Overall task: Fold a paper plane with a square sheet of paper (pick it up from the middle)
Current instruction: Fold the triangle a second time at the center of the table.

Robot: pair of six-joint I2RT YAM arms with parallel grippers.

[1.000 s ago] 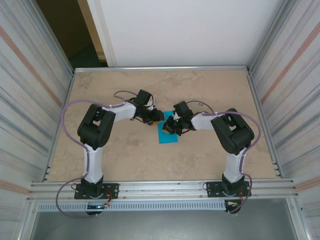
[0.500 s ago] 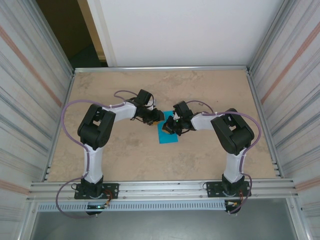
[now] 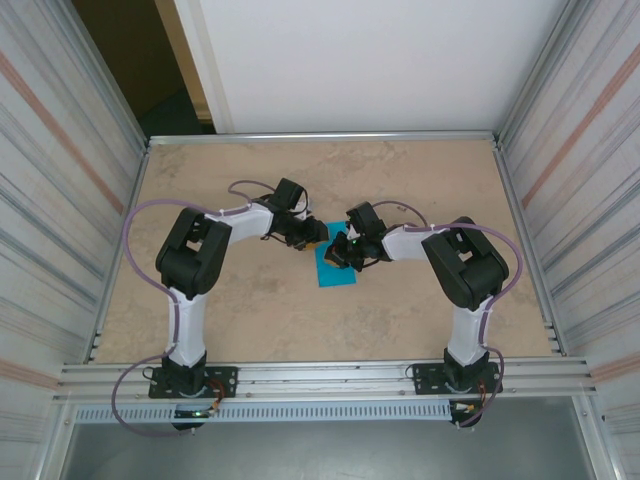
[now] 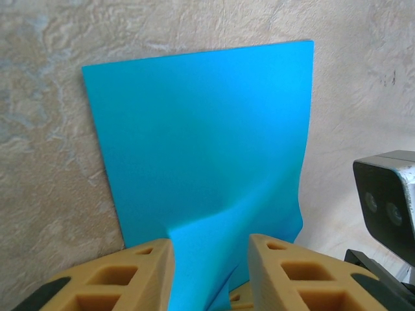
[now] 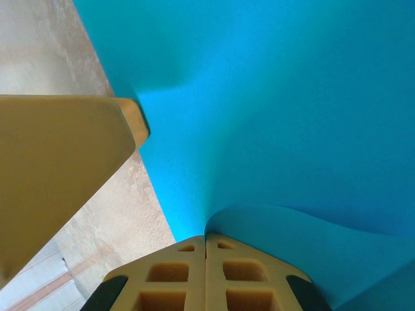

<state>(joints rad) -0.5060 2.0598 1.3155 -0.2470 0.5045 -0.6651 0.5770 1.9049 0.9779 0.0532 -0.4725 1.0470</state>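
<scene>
From overhead, the two arms meet at the centre of the beige table [image 3: 430, 180], where the square sheet of paper [image 3: 336, 273] lies just below the meeting point; the left gripper [image 3: 314, 236] sits at the sheet's upper left corner and the right gripper [image 3: 339, 252] over its upper edge, the two nearly touching. Jaw positions cannot be made out at this distance. In the left wrist view, the teal sheet [image 4: 201, 136] spreads flat across the upper frame, while its near edge buckles upward at lower centre into the gap of the left gripper [image 4: 211, 249], whose tan fingers [image 4: 123, 275] stand apart on either side of the raised fold. The right arm's wrist camera [image 4: 386, 194] shows at the right edge. In the right wrist view, the right gripper [image 5: 206, 238] at bottom centre is pressed closed, pinching a curled lip of the sheet [image 5: 279, 116] that covers the upper right; a finger of the left gripper [image 5: 61, 175] looms at left.
</scene>
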